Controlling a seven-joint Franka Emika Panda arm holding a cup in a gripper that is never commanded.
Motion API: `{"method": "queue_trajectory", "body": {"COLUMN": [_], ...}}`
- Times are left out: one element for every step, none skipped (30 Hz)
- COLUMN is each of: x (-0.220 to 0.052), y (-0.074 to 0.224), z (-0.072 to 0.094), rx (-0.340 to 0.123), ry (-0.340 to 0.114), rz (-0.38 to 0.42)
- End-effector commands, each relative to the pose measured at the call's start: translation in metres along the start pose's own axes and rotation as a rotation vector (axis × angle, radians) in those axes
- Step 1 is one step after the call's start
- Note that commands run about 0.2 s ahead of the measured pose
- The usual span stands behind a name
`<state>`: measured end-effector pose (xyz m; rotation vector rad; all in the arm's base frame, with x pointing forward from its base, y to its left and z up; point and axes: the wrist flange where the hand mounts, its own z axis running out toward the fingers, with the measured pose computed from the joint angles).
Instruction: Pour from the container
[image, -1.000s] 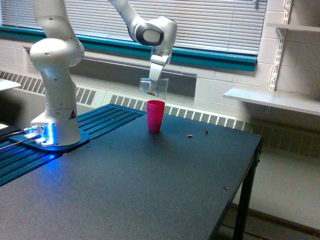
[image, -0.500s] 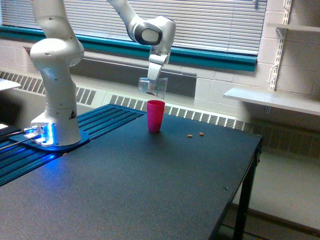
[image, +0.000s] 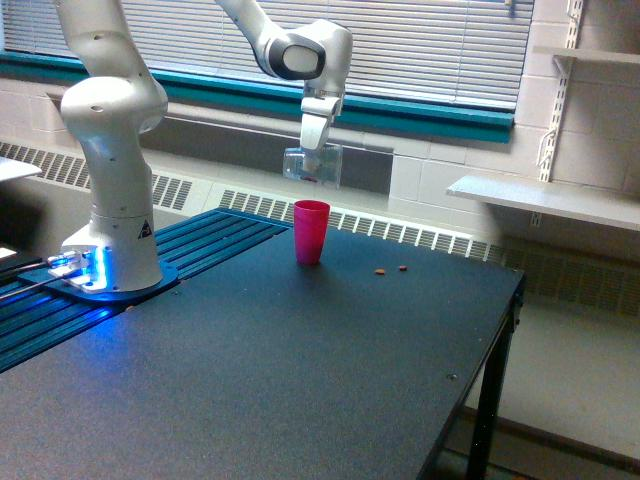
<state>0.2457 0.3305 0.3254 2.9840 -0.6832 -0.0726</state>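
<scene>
Above the pink cup (image: 311, 231) — fingers (image: 312, 160) clamped on the clear container (image: 311, 166), nearly level.

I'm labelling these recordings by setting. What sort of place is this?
Likely an institutional lab or classroom: a robot arm bolted beside a black table, painted block walls, window blinds and baseboard heaters.

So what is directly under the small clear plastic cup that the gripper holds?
The upright pink plastic cup stands on the black table below the clear plastic cup, apart from it. Its inside is hidden from this view.
</scene>
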Motion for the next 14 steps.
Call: {"method": "queue_trajectory", "body": {"x": [-0.007,-0.008,-0.008,-0.007,-0.008,-0.006,-0.003,0.0,-0.002,-0.003,0.0,0.003,0.004,0.004], "y": [0.001,-0.001,-0.003,-0.007,-0.01,-0.013,-0.014,-0.015,-0.018,-0.022,-0.023,-0.024,-0.025,-0.026], "z": [0.001,0.0,-0.002,-0.005,-0.006,-0.008,-0.01,-0.012,-0.014,-0.015,-0.017,-0.017,-0.018,-0.018], "rx": [-0.008,0.0,0.007,0.016,0.02,0.021,0.017,0.007,0.015,0.029,0.031,0.027,0.025,0.025], "ry": [0.008,0.007,0.01,0.015,0.016,0.021,0.03,0.037,0.034,0.034,0.04,0.046,0.048,0.048], "rz": [-0.019,-0.02,-0.025,-0.034,-0.041,-0.043,-0.044,-0.053,-0.059,-0.059,-0.058,-0.058,-0.059,-0.059]}}
